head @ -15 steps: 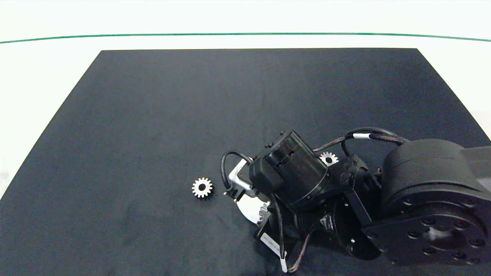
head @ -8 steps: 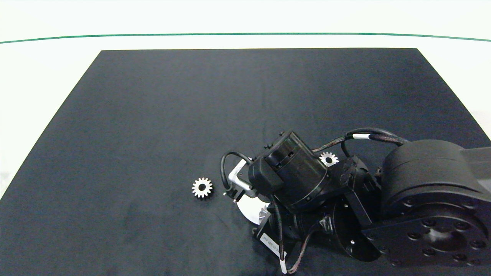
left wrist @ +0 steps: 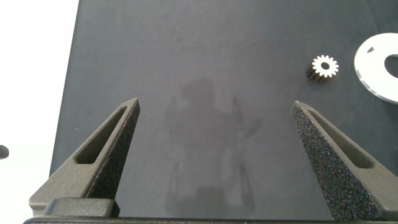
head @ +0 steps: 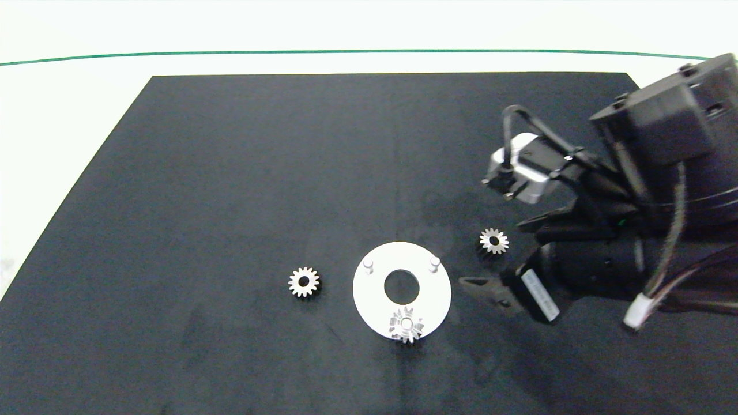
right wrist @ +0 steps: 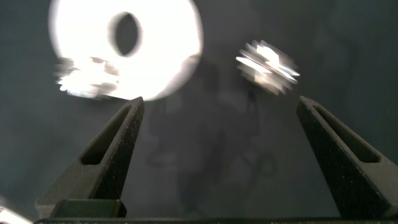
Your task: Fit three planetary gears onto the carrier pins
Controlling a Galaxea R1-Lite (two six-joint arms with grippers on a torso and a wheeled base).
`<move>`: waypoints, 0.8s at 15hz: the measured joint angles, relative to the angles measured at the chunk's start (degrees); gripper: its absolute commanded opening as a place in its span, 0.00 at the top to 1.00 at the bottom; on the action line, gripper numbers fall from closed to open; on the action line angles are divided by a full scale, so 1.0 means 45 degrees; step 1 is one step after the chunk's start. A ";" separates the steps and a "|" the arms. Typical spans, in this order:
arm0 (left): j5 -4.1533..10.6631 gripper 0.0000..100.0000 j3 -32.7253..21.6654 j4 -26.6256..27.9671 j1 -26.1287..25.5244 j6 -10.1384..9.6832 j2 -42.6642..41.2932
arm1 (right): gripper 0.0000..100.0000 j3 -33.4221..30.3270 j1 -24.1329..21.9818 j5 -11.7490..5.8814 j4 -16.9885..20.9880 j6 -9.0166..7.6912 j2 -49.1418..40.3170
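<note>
The white carrier disc lies on the black mat with two bare pins on its far side. One silvery gear sits on the pin nearest me. A loose gear lies left of the disc, and a third gear lies to its right. My right gripper hangs open above the mat, right of the disc and over that third gear. Its wrist view shows open fingers, the disc and the gear. My left gripper is open and empty, off the left side, facing the left gear.
The black mat covers most of a white table; a green line runs along the far side. The right arm's bulk fills the right side of the mat.
The right arm, which covered the disc, has pulled up and away to the right. The disc is now uncovered, with one gear on its near pin.
</note>
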 measured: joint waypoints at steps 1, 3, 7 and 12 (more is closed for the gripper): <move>-0.0005 0.00 0.0027 0.0000 -0.0065 -0.0011 -0.0011 | 0.00 0.0496 -0.0997 0.0656 -0.0098 0.0008 -0.0539; -0.0016 0.00 0.0135 -0.0003 -0.0160 -0.0157 -0.0030 | 0.00 0.1777 -0.2641 0.1856 -0.0859 0.0024 -0.1311; -0.0024 0.00 0.0282 -0.0003 -0.0182 -0.0190 -0.0070 | 0.00 0.3717 -0.3527 0.2503 -0.3814 -0.0035 -0.1195; -0.0011 0.00 0.0173 -0.0027 -0.0257 -0.0268 -0.0114 | 0.00 0.2915 -0.3625 0.2663 -0.4196 -0.0165 0.0282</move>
